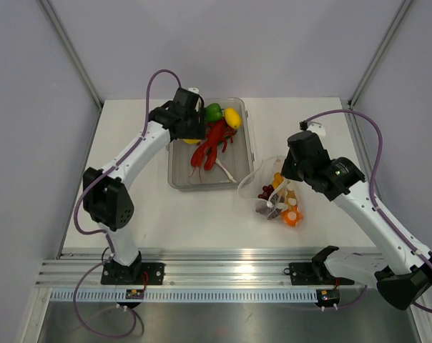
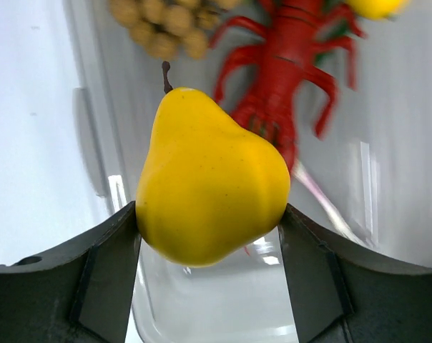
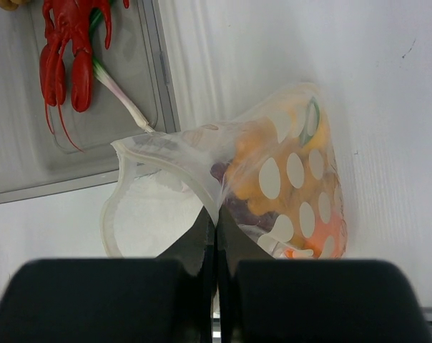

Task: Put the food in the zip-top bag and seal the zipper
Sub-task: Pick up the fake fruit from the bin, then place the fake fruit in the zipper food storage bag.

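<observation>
Yellow pear (image 2: 212, 186) is clamped in the left claw (image 2: 209, 218), and the zip-top bag (image 3: 273, 179), off to its right, is pinched open-mouthed by the shut right claw (image 3: 216, 239).

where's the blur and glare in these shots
Left wrist: yellow pear sharp, red lobster behind it soft, bright glare on the tray floor. Right wrist: the right fingers are dark and blurred, dotted bag crisp. Top external: glare on the metal rail.

Clear rigid tray (image 1: 177, 181) on white table (image 1: 273, 128) — metal rail (image 1: 230, 261) at near edge.
</observation>
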Motion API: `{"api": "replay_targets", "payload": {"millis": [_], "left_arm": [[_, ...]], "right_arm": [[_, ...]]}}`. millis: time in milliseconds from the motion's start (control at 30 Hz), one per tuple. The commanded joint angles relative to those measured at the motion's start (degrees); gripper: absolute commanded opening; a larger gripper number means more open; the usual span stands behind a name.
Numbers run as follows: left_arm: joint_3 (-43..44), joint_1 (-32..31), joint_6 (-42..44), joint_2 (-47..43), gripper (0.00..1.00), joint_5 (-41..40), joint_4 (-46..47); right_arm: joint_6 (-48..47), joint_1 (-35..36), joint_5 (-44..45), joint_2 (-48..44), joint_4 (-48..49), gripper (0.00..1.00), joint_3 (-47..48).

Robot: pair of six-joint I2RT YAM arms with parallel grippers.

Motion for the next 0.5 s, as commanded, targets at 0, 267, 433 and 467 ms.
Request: {"api": "replay_targets", "payload": {"millis": [0, 267, 433, 467], "left_arm": [[-1.35, -2.32, 1.54, -7.44, 0.37, 10.53, -0.13], [-7.94, -10.58, 3.48, -20.27, 0.37, 29.16, -1.45], [-10.84, -16.02, 0.93, -22.13, 0.37, 39.02, 2.75], [-11.02, -16.91, -0.21, -22.05, 0.37, 41.12, 3.81]], "right_arm": [[0.13, 0.23, -0.26, 0.11, 3.36, 0.00, 0.87], [0.04, 0.23, -0.87, -0.07, 4.42, 0.00, 0.43], [0.22, 0.23, -1.57, 0.02, 5.21, 0.00, 0.43], [0.22, 0.23, -1.84, 0.02, 5.21, 0.00, 0.43]]}}
